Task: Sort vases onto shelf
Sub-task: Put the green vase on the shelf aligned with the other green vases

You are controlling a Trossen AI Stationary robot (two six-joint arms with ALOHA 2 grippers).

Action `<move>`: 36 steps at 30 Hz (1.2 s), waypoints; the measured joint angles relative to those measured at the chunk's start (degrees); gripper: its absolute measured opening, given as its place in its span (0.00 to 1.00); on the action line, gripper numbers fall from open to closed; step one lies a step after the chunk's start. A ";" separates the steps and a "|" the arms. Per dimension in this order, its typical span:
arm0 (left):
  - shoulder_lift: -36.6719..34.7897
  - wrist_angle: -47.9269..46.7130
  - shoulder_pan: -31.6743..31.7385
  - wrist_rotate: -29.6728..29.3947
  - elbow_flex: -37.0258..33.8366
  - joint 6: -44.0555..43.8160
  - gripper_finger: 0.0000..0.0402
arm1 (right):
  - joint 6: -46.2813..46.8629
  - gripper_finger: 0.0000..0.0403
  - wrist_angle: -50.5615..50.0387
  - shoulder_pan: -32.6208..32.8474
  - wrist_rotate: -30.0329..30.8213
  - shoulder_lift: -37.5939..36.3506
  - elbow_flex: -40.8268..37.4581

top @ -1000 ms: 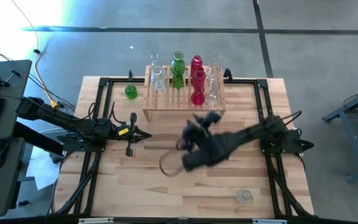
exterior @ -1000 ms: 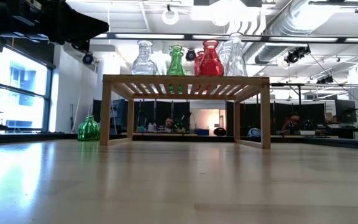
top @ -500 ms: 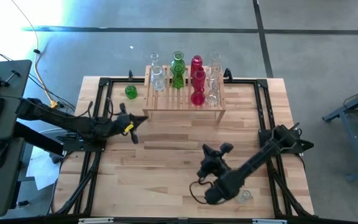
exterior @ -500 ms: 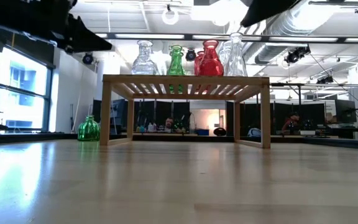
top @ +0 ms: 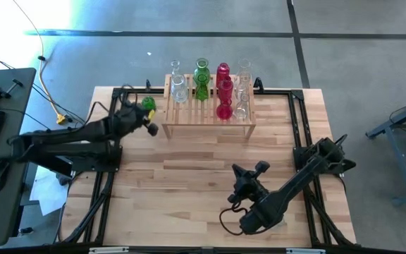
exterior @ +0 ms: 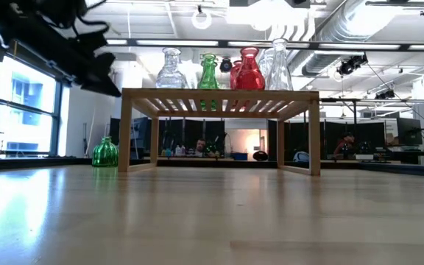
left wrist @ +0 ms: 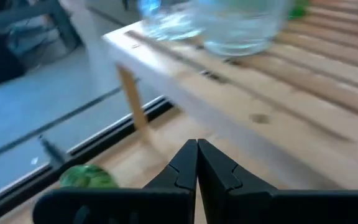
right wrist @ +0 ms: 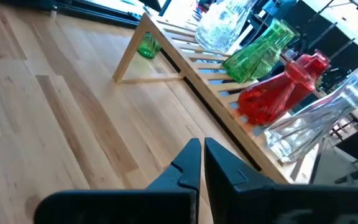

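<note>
From above I count most vases (top: 201, 72) lined up on the shelf (top: 208, 121) at the table's far edge, and low down one green vase (exterior: 104, 153) waits beside its leg, while my wrist views show the left gripper (left wrist: 197, 157) and right gripper (right wrist: 196, 158) both pinched together, empty

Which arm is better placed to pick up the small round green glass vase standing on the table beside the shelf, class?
The left. In the high view the left gripper, fingers shut, sits close to the small round green glass vase by the light-wood slatted shelf. The right gripper is mid-table, farther away.
</note>
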 joint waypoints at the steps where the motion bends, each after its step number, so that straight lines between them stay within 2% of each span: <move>1: 0.47 0.13 2.70 1.42 0.00 -0.26 0.00 | 0.00 0.00 0.23 0.00 -0.13 -0.01 -0.22; 6: 3.19 -0.14 12.31 6.65 0.00 -0.90 0.04 | -0.02 0.00 0.37 0.00 -0.57 -0.07 -0.41; 9: 5.01 0.51 15.92 6.98 0.00 -0.19 0.10 | -1.16 0.00 0.47 0.00 -0.82 -0.07 -0.41; 14: 9.81 2.05 20.58 9.44 0.00 -0.43 0.25 | -1.54 0.00 0.77 0.00 -0.80 -0.07 -0.41; 20: 17.42 7.72 24.89 8.36 0.00 0.16 0.46 | -1.54 0.00 1.17 0.00 -0.80 -0.07 -0.41; 24: 21.98 10.76 27.75 8.51 0.00 2.30 0.56 | -1.88 0.00 1.19 0.00 -0.79 -0.07 -0.41; 28: 25.67 12.56 30.10 9.12 0.36 3.55 0.59 | -2.59 0.00 1.71 -0.04 0.20 -0.07 -0.41; 36: 31.46 12.82 31.81 11.08 4.16 4.86 0.56 | -2.59 0.00 2.06 -0.04 0.55 -0.09 -0.41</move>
